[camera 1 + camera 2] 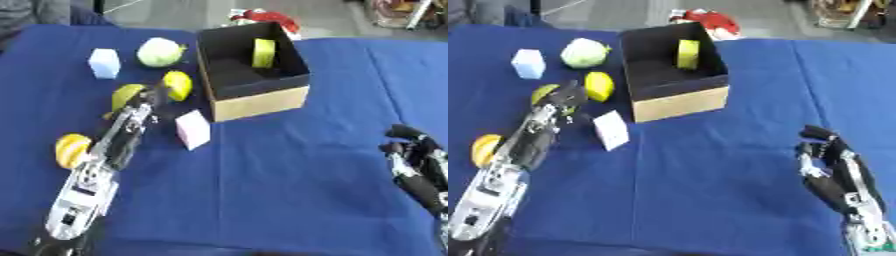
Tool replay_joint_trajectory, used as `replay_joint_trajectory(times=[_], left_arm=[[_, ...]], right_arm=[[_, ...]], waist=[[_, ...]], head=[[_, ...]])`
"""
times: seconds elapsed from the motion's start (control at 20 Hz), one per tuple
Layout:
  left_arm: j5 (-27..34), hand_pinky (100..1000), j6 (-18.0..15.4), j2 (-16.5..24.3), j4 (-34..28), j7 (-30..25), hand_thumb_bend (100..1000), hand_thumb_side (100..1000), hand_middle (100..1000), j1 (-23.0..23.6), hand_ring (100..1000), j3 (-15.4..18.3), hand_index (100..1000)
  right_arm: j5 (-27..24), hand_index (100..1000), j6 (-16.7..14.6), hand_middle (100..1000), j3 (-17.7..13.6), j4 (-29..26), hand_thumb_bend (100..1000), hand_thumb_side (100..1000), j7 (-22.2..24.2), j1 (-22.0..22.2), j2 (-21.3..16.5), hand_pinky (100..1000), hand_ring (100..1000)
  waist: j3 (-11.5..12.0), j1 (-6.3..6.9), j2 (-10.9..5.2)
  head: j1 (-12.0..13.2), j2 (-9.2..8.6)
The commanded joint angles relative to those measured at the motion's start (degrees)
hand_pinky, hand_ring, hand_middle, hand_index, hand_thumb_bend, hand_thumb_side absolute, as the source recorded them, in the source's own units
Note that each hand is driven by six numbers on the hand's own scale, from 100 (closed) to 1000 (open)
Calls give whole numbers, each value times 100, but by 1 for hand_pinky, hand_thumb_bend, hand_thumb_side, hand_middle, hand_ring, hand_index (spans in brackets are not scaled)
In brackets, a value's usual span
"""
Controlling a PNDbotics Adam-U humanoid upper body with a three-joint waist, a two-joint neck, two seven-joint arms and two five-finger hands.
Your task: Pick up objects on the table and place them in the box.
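left robot hand (566, 97) open over a yellow-green fruit (542, 92), hold unclear | lemon (178, 85) at its 1 o'clock may get knocked | right robot hand (826, 155) idle, relaxed

My left hand (566, 97) sits hemmed in: a lemon (178, 85) at its 1 o'clock, a yellow-green fruit (542, 93) under its fingers, the white block (192, 129) at 4 o'clock. The box (262, 102) walls off 3 o'clock. From 5 to 6 o'clock of the box I see bare cloth (280, 190), open across to my right hand (833, 167).
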Motion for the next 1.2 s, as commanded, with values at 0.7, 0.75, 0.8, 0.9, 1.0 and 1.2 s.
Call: replay_joint_trajectory(times=[0.7, 0.75, 0.8, 0.9, 1.0, 1.2], left_arm=[[-2150, 867, -1643, 3475, 1206, -1532, 100, 257, 854, -1329, 871, -481, 920], [-2391, 870, -1781, 3604, 1354, -1725, 126, 272, 852, -1414, 867, -615, 917], [-2603, 872, -1921, 3690, 1497, -1887, 150, 277, 851, -1492, 865, -725, 915], [-3019, 875, -2163, 3775, 1774, -2166, 257, 305, 847, -1606, 846, -890, 912], [-3346, 873, -2338, 3743, 2043, -2275, 293, 311, 822, -1650, 832, -938, 900], [-4040, 873, -2516, 3651, 2499, -2349, 418, 346, 804, -1611, 825, -942, 891]], right_arm=[[104, 835, -10, 735, -36, -51, 100, 294, -21, 74, -261, 746, 661], [110, 835, -13, 735, -36, -48, 100, 295, -21, 79, -273, 746, 661], [116, 835, -15, 735, -38, -44, 100, 295, -23, 86, -282, 746, 661], [127, 835, -16, 735, -37, -37, 100, 294, -24, 104, -300, 746, 661], [135, 835, -18, 735, -34, -33, 100, 294, -21, 112, -302, 746, 661], [143, 835, -20, 735, -47, -24, 100, 295, -33, 104, -308, 746, 661]], waist=[[17, 294, -318], [24, 311, -330], [32, 324, -340], [50, 353, -360], [58, 364, -371], [39, 351, -377]], head=[[-70, 23], [-78, 23], [-85, 23], [-97, 23], [-109, 23], [-120, 23]])
